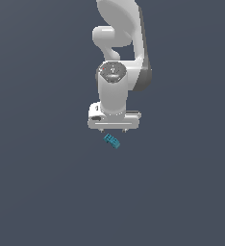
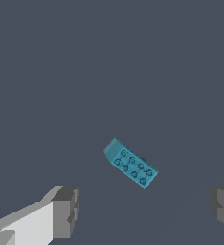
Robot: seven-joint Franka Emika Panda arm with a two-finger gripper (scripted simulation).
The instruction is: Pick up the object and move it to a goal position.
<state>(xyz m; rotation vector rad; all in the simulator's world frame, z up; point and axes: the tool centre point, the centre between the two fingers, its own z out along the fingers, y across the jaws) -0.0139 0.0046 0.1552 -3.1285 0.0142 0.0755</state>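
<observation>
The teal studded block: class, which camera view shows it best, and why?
The wrist view: the teal studded block appears large, its studs countable, lying apart from the gripper's open fingers. The exterior view shows it only as a tiny teal speck below the gripper.

The small teal studded oblong block lies on the dark surface, just beside the white hand, apart from it.

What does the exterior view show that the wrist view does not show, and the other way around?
Only the exterior view shows the white arm and the whole gripper above the block. Only the wrist view shows the studs on the block's top and the wide-open jaws, with the fingertips apart from it. Both show the teal block lying on the grey surface.
</observation>
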